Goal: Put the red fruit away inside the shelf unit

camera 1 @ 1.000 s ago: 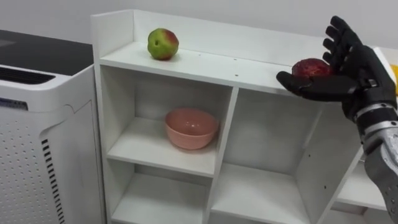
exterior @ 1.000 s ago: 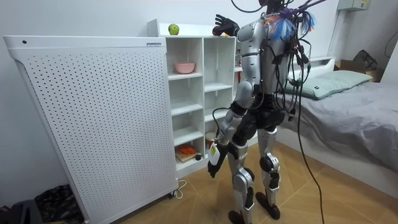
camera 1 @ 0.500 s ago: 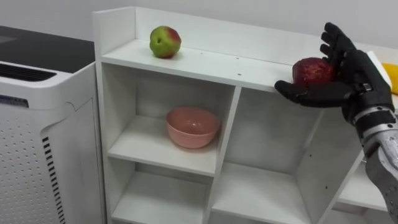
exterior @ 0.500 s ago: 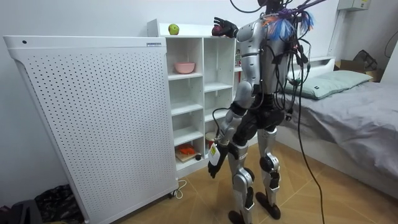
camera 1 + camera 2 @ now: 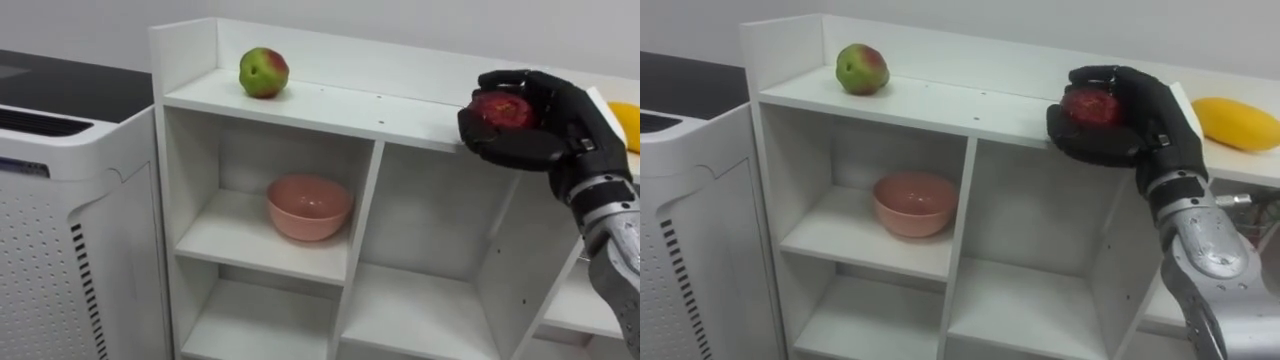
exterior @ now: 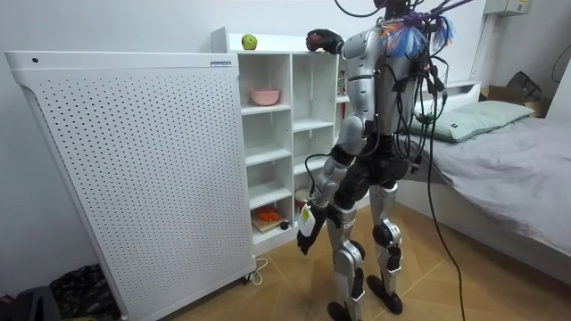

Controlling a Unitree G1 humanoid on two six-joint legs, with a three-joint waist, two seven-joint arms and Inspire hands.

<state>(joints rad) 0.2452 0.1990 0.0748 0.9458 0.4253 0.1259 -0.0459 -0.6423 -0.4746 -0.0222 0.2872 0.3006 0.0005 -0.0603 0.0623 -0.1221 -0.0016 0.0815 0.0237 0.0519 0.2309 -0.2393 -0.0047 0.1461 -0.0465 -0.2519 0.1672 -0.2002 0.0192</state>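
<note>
1. Fingers have curled in over the last second. The right hand (image 5: pixel 545 135), upper right of the frame, went from a flat open palm to wrapped snugly round the red apple (image 5: pixel 501 110). The apple is in its grip, right at the front edge of the closet (image 5: pixel 330 102) top shelf.
2. The left hand (image 6: pixel 308 234) just hangs low by the thigh in the room view, doing nothing.
3. Lower left of the frame, a white appliance (image 5: pixel 60 220) stands right against the closet's side.
4. Further in, mid-frame, a pink bowl (image 5: pixel 309 205) sits in the upper left compartment.
5. At the back of the top shelf, the green apple (image 5: pixel 263 72) is upper left, well apart from the hand. A yellow fruit (image 5: pixel 1238 123) lies far right, near the wrist.
6. What I'd worry about: the apple looks to be just behind the lip rather than well onto the shelf. Letting go there could roll it off the front. Swinging the wrist right could also nudge the yellow fruit.
</note>
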